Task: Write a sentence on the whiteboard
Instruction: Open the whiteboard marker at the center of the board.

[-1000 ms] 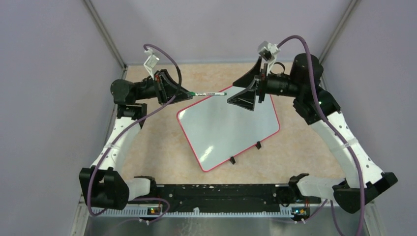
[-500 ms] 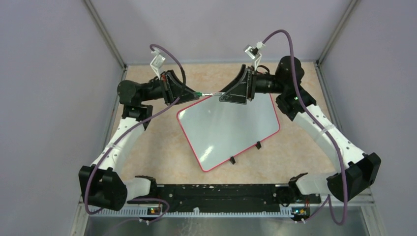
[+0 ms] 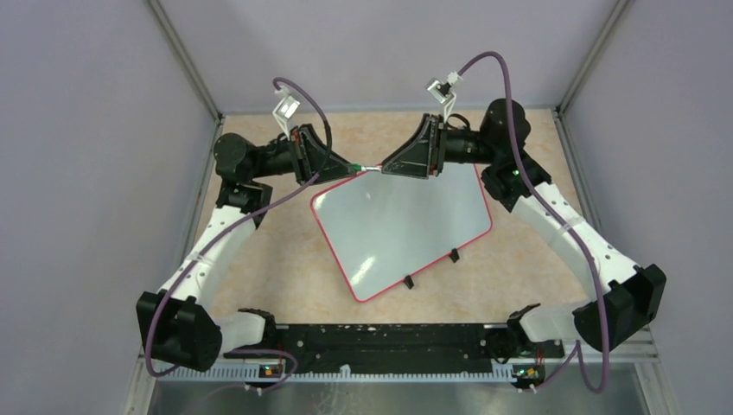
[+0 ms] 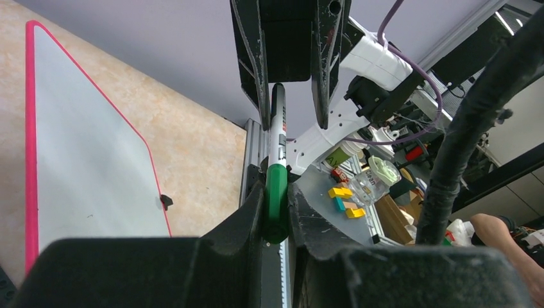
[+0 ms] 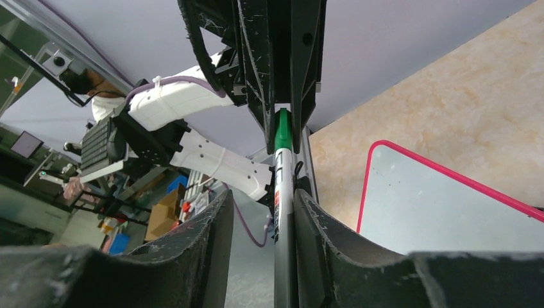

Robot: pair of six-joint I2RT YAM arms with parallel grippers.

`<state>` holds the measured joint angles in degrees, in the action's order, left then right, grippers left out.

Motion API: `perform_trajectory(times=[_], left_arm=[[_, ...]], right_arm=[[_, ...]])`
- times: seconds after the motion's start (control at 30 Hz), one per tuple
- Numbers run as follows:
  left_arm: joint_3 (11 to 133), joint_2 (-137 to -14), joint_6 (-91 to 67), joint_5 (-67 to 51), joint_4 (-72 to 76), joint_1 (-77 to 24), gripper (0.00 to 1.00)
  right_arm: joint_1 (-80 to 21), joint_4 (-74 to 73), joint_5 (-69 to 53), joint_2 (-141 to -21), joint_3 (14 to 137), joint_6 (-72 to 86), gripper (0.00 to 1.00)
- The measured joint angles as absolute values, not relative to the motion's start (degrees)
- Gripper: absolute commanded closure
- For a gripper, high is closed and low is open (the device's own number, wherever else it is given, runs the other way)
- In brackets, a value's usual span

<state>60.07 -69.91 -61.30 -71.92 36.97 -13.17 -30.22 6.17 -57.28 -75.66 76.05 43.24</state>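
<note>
overhead view: two robot arms meet tip to tip in the air above the far edge of the whiteboard [image 3: 406, 216], w/ a marker [image 3: 368, 168] held level between them. the left gripper [image 4: 276, 199] is clamped on the marker's green cap [image 4: 277, 183]. the right gripper [image 5: 262, 205] straddles the white barrel: its jaws stand apart, w/ a gap showing on at least one side of the pen, so it isn't pinching yet.

the whiteboard lies flat on the tan table [image 3: 285, 259], turned at an angle, approx. in the middle btwn the arms. it has a pink-red rim and two small black clips [image 3: 430, 267] on its near edge. the surface looks blank, and no sentence is visible on it.

step in hand, as i read it: uncapping the pen, prep before any writing, so the task is barely begun.

next move prob. calls for the right jaws to shut firmly on the barrel, then both arms to pull straight apart along the pen's length so the cap slides off w/o bending or dropping it. after that the tip must come down to the board.
</note>
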Motion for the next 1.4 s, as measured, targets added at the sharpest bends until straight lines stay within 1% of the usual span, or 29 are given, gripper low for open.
perform_trajectory(times=[0.3,0.4,0.6,0.73,0.87,0.93,1.1,1.17,1.23,1.4], left_arm=[[60.75,-69.91,-59.61,-71.50,34.46,-13.98,1.00],[60.75,-69.93,-59.53,-71.00,34.30,-14.02,1.00],[60.75,-69.93,-59.75,-70.00,34.83,-14.02,1.00],[60.90,-69.89,-58.00,-69.73,33.08,-14.02,1.00],[60.97,-69.63,-56.80,-69.60,31.66,-14.02,1.00],[60.97,-69.45,-56.64,-69.60,31.48,-14.02,1.00],[60.97,-69.38,-56.64,-69.58,31.29,-14.04,1.00],[60.97,-69.36,-56.64,-69.58,31.29,-14.06,1.00],[60.97,-69.36,-56.64,-69.58,31.29,-14.06,1.00],[60.84,-69.17,-56.64,-69.47,31.22,-14.09,1.00]], right_arm=[[-31.99,4.54,-56.47,-76.14,76.05,40.62,0.63],[-32.56,3.97,-56.42,-76.60,76.05,40.21,0.59],[-33.10,3.22,-56.47,-76.69,76.05,39.99,0.59],[-33.10,2.87,-56.16,-76.69,76.05,39.62,0.65],[-33.08,2.44,-55.51,-76.99,76.05,39.59,0.76],[-33.06,2.55,-55.42,-77.41,76.05,39.83,0.77],[-32.93,2.55,-55.44,-77.69,76.05,40.36,0.77],[-32.95,2.55,-55.46,-77.69,76.05,40.53,0.72],[-32.93,2.55,-55.53,-77.69,76.07,40.64,0.70],[-32.93,2.57,-55.51,-77.69,76.18,40.71,0.71]])
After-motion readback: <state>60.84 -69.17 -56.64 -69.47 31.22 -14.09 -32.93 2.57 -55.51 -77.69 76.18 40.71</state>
